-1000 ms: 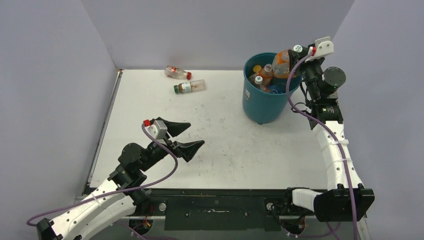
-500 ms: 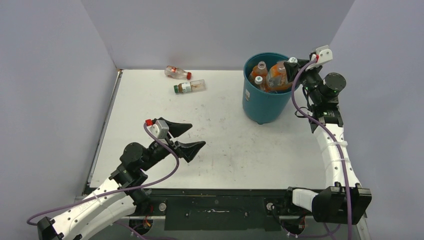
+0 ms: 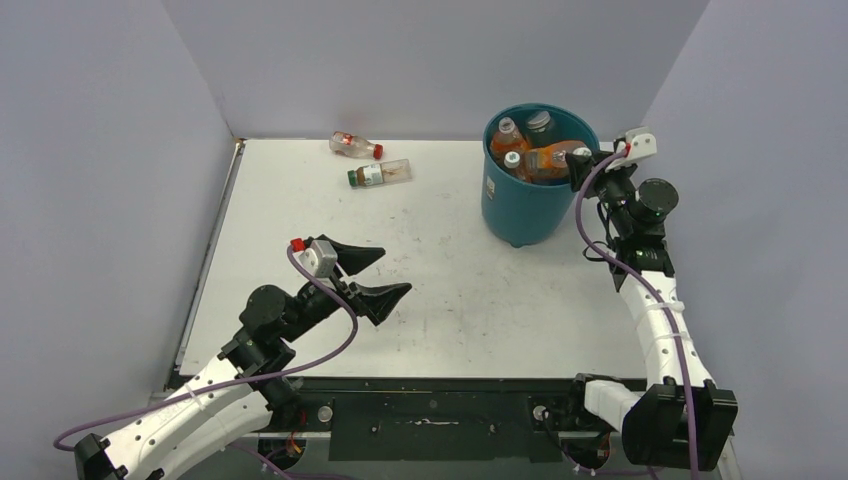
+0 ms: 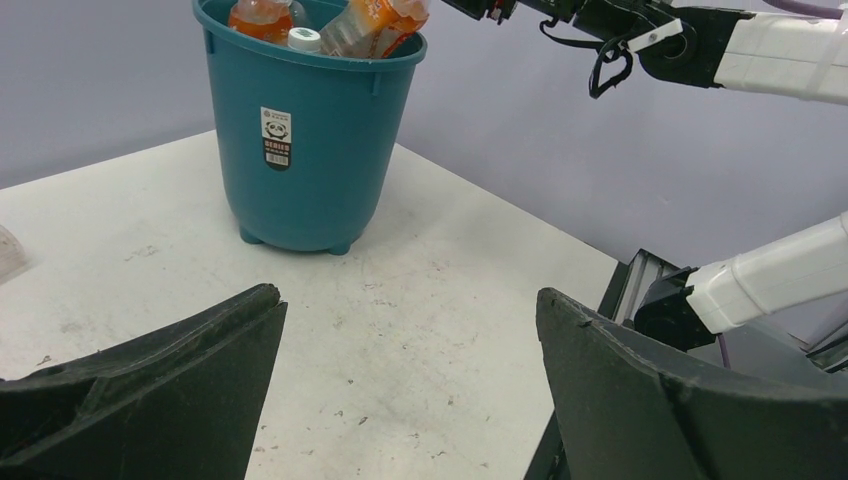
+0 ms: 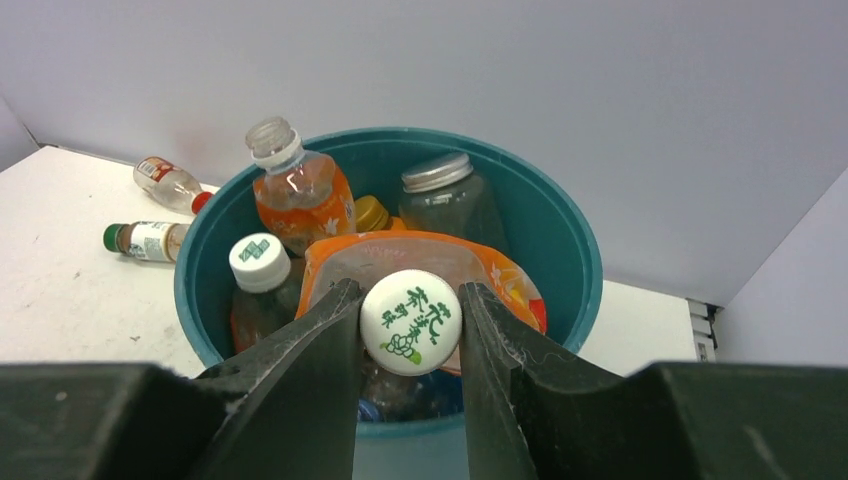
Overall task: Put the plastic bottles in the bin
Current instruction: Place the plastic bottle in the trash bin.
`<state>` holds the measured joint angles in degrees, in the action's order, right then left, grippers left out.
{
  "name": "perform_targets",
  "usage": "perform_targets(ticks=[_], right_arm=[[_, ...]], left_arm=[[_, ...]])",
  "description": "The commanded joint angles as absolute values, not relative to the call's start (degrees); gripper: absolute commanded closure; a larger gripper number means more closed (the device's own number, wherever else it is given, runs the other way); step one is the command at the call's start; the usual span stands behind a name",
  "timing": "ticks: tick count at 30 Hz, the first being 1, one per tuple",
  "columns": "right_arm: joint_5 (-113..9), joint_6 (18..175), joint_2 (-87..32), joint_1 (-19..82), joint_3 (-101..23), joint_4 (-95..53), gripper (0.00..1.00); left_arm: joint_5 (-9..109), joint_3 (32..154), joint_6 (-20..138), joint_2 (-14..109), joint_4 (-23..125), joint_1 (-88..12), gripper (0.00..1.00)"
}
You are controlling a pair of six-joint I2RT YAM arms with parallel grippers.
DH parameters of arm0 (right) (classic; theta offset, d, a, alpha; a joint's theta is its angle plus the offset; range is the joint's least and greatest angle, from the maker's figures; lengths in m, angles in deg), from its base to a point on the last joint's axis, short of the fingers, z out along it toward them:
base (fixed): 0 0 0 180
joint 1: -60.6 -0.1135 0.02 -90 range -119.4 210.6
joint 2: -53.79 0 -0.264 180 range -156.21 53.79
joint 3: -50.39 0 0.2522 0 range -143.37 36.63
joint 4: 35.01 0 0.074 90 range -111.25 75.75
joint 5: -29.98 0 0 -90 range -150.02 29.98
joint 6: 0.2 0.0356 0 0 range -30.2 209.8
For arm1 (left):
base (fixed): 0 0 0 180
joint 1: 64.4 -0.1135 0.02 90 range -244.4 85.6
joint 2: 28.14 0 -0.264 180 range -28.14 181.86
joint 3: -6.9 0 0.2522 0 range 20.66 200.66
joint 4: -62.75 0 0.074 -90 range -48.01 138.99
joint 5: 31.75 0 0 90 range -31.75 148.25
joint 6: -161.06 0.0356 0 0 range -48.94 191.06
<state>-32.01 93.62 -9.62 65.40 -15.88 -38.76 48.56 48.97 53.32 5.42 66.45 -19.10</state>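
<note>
The teal-blue bin [image 3: 525, 205] stands at the back right of the table and holds several bottles. My right gripper [image 5: 410, 315] is at the bin's right rim, shut on the white cap of an orange-labelled bottle [image 5: 420, 262] that lies inside the bin's mouth [image 3: 548, 160]. Two bottles lie on the table at the back: one with a red cap [image 3: 355, 145] and one with a green cap [image 3: 378, 173]; both also show in the right wrist view [image 5: 168, 183] [image 5: 145, 240]. My left gripper [image 3: 372, 275] is open and empty, well above the table's front left.
The bin [image 4: 305, 130] with its white sticker [image 4: 276, 137] shows ahead in the left wrist view, the right arm [image 4: 700, 40] above it. Purple-grey walls enclose the table on three sides. The table's right edge and a metal rail [image 4: 640, 280] are near.
My right gripper has lowered the orange-labelled bottle from above the bin's rim down into the bin. The bin shifted slightly to the left. My left arm has barely moved.
</note>
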Motion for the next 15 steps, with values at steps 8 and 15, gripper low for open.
perform_targets(ticks=[8,15], right_arm=[[-35.71,98.06,-2.11,63.79,-11.44,-37.66,0.95],[-36.74,100.32,0.8,63.26,-10.29,-37.45,0.95]], left_arm=[[47.22,49.29,52.26,5.52,70.42,-18.87,0.04],[47.23,49.33,52.25,5.27,70.33,-18.88,0.04]])
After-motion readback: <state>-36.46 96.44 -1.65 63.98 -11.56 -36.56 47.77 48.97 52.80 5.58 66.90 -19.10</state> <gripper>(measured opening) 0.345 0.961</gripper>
